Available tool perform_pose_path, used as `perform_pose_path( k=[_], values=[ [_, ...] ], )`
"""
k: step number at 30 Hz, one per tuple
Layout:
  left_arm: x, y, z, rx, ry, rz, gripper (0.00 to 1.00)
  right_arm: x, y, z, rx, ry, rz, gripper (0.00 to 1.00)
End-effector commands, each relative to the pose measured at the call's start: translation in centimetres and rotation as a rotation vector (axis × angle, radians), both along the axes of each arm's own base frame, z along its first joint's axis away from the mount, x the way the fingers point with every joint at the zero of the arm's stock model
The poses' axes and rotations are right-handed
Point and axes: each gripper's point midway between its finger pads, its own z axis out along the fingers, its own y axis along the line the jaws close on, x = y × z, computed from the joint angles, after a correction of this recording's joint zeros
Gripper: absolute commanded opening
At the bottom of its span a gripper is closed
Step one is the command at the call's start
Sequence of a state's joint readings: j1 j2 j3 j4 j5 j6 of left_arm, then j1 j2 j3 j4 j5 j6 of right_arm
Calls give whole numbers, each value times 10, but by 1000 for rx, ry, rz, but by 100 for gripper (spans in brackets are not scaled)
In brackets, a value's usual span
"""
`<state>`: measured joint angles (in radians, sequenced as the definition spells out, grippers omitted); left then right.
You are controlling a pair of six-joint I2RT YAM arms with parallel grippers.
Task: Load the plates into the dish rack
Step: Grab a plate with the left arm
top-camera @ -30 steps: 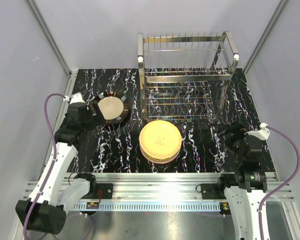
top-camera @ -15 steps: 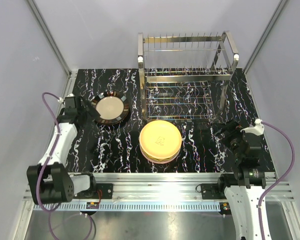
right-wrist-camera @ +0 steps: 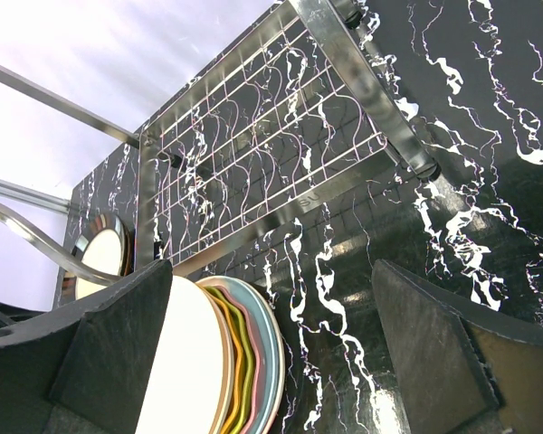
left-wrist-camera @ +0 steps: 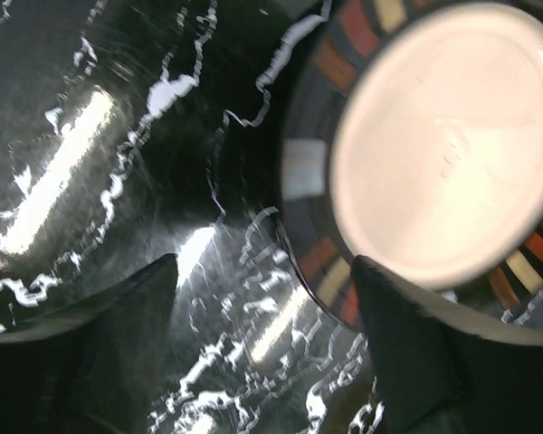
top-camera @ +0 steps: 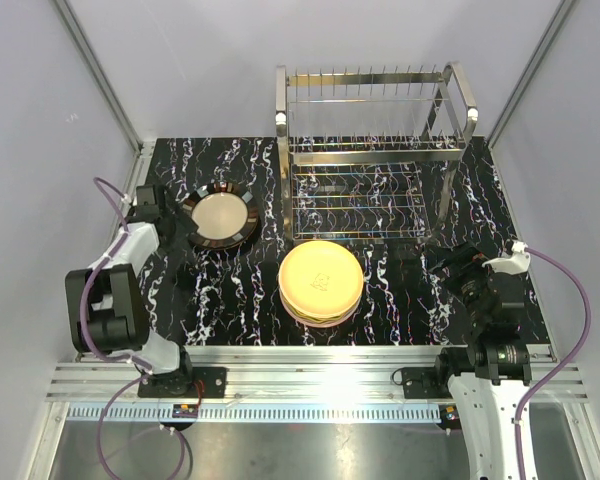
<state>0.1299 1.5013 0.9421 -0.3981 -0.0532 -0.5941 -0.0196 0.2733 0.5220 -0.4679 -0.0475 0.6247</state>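
Observation:
A dark brown-black plate with a cream centre lies flat at the left of the black marbled table. My left gripper is open and empty at its left rim. In the left wrist view the dark plate fills the upper right, and its rim runs just inside the right finger of my left gripper. A stack of plates topped by a cream-yellow one sits mid-table. The chrome dish rack stands empty at the back. My right gripper is open and empty to the right of the stack.
In the right wrist view my right gripper is open over bare table. The stack is at lower left, beside the left finger. The rack's lower wire grid is beyond. White walls enclose the table.
The left arm has folded back, its elbow now rising near the table's left edge; its gripper has come down toward the table and stays beside the dark plate. The right gripper barely shifted.

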Motion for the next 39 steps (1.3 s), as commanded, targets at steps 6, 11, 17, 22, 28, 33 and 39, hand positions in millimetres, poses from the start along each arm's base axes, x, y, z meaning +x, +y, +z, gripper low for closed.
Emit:
perform_pose_path(
  k=[6, 11, 17, 22, 28, 33, 39],
  values=[
    [45, 10, 8, -4, -96, -19, 71, 2, 4, 11, -9, -54, 26, 100],
    [55, 17, 2, -2, -103, -17, 67, 3, 4, 11, -9, -57, 26, 100],
    [58, 19, -20, -57, -53, -9, 61, 4, 4, 10, -10, -51, 27, 100],
    [60, 21, -24, -68, -52, -10, 53, 4, 2, 10, -12, -49, 19, 100],
    [61, 22, -23, -58, -55, -20, 33, 4, 3, 9, -11, -45, 21, 100],
    [55, 22, -25, -59, -38, -18, 20, 4, 2, 9, -10, -43, 17, 100],
    [43, 22, -27, -50, -18, -4, 6, 4, 2, 8, -11, -40, 16, 100]
  ],
)
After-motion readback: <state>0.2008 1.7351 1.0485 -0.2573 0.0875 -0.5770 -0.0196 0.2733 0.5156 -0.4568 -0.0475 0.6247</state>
